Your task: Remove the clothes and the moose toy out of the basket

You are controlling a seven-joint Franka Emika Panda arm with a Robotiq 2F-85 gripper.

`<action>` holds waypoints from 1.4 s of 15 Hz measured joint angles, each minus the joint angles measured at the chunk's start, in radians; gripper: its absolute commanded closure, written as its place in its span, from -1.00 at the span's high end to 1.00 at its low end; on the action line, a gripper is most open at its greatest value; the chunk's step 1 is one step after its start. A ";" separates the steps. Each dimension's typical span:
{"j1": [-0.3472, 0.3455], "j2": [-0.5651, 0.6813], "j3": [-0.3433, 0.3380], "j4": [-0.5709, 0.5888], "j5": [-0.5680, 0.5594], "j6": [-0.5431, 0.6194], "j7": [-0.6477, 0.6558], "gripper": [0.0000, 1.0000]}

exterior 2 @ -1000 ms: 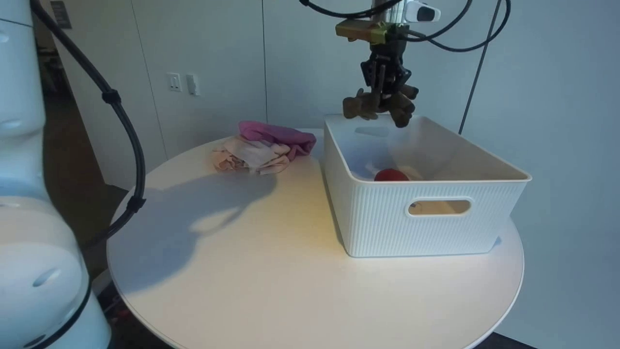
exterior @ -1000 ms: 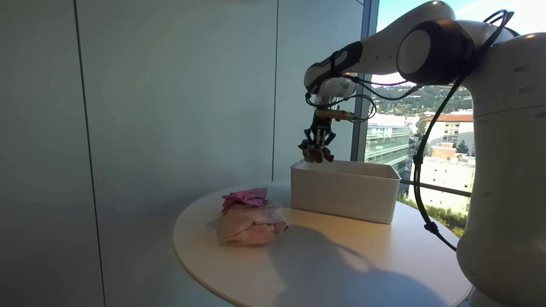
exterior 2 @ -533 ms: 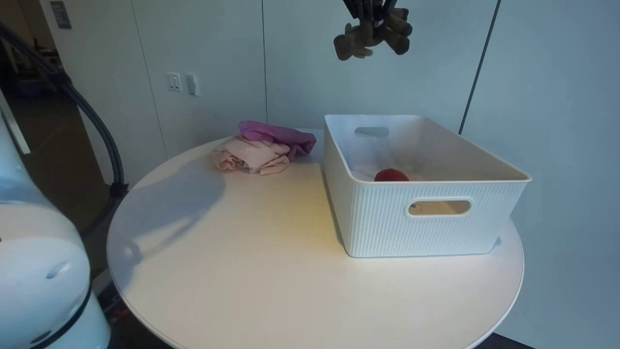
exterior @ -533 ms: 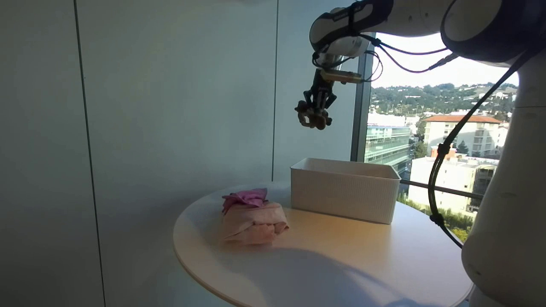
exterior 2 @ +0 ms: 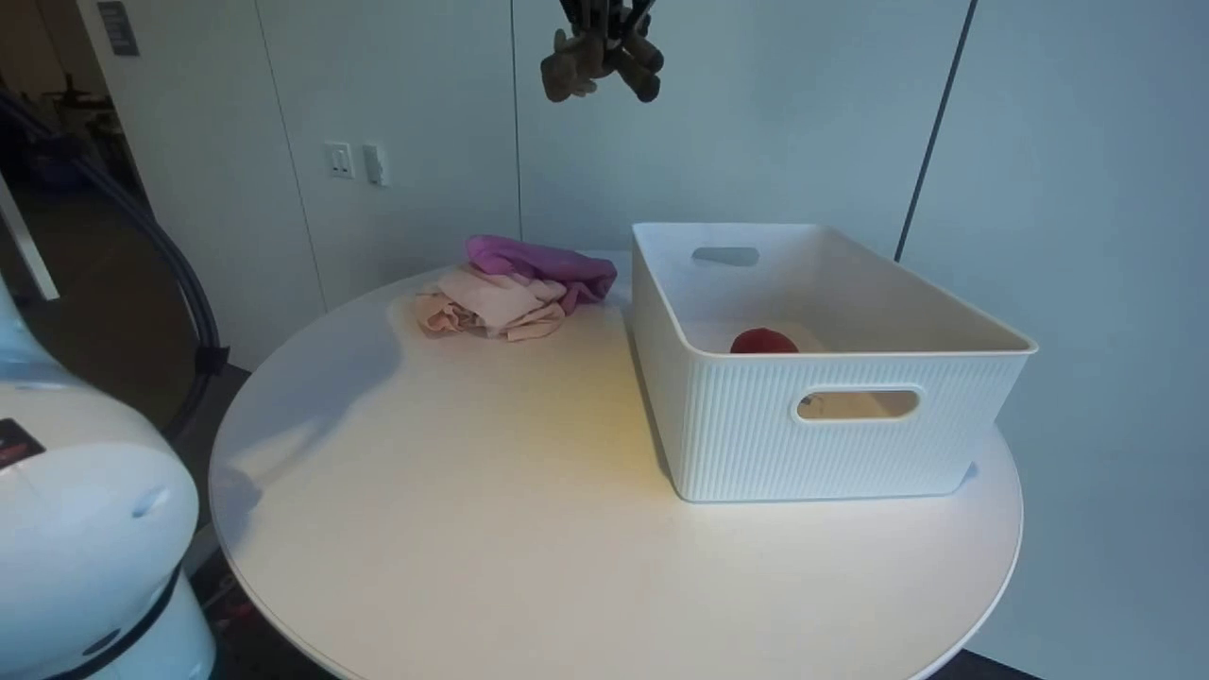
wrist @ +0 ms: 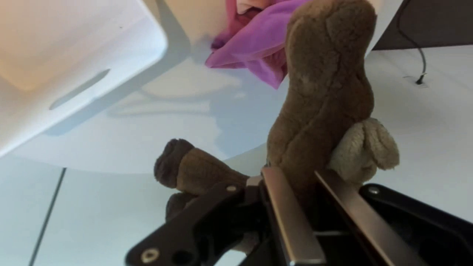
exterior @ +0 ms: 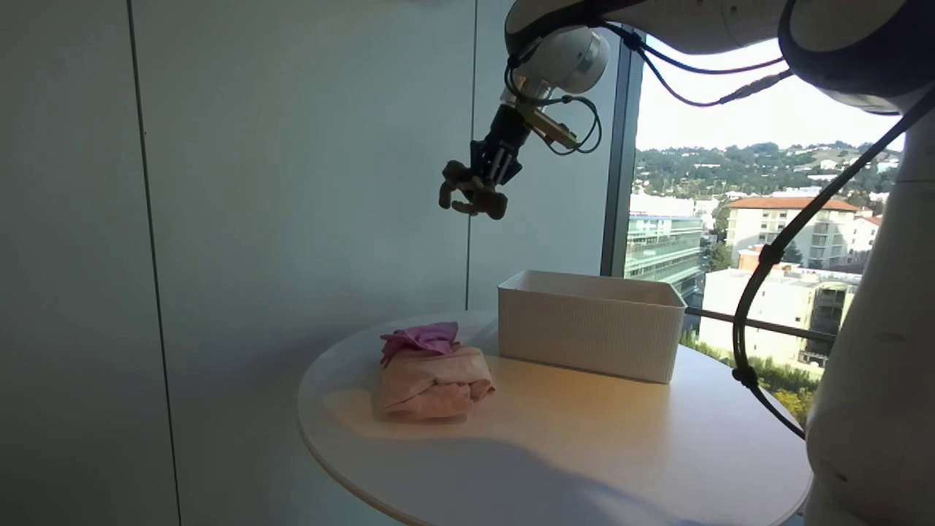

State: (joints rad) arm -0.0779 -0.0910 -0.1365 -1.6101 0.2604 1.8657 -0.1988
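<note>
My gripper [exterior: 481, 177] is shut on the brown plush moose toy [exterior: 494, 204] and holds it high in the air, tilted, beyond the basket's edge on the clothes' side. In the wrist view the toy [wrist: 321, 74] is squeezed between the two fingers [wrist: 292, 218]; its pale antler and dark hooves stick out. In an exterior view only the gripper's tip [exterior 2: 609, 40] and toy [exterior 2: 570, 71] show at the top edge. A purple-pink cloth [exterior 2: 543, 264] and a peach cloth [exterior 2: 496, 300] lie crumpled together on the table. The white basket [exterior: 588, 332] stands beside them.
A red round object [exterior 2: 763, 342] lies inside the basket, partly hidden by its rim. The round white table [exterior 2: 529, 529] carries basket and clothes. A wall [exterior: 307, 183] stands behind, and a window [exterior: 760, 219] is beside the arm.
My gripper has lifted the moose toy up from just above the basket, then moved sideways away from it toward the clothes' side, and tilted. The basket and clothes have not moved.
</note>
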 measured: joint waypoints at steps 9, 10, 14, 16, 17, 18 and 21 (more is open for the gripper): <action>-0.002 0.240 0.017 -0.050 0.228 -0.245 -0.243 0.09; -0.008 0.262 0.019 -0.038 0.227 -0.300 -0.244 0.23; -0.038 0.284 0.018 0.032 0.153 -0.352 -0.222 0.82; -0.064 0.253 0.010 0.074 0.129 -0.352 -0.209 1.00; -0.077 0.231 0.004 0.091 0.120 -0.352 -0.200 1.00; -0.088 0.206 -0.003 0.103 0.105 -0.349 -0.185 1.00; -0.110 0.142 -0.032 0.126 0.014 -0.335 -0.121 0.99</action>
State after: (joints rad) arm -0.1879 0.0506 -0.1682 -1.4837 0.2742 1.5308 -0.3195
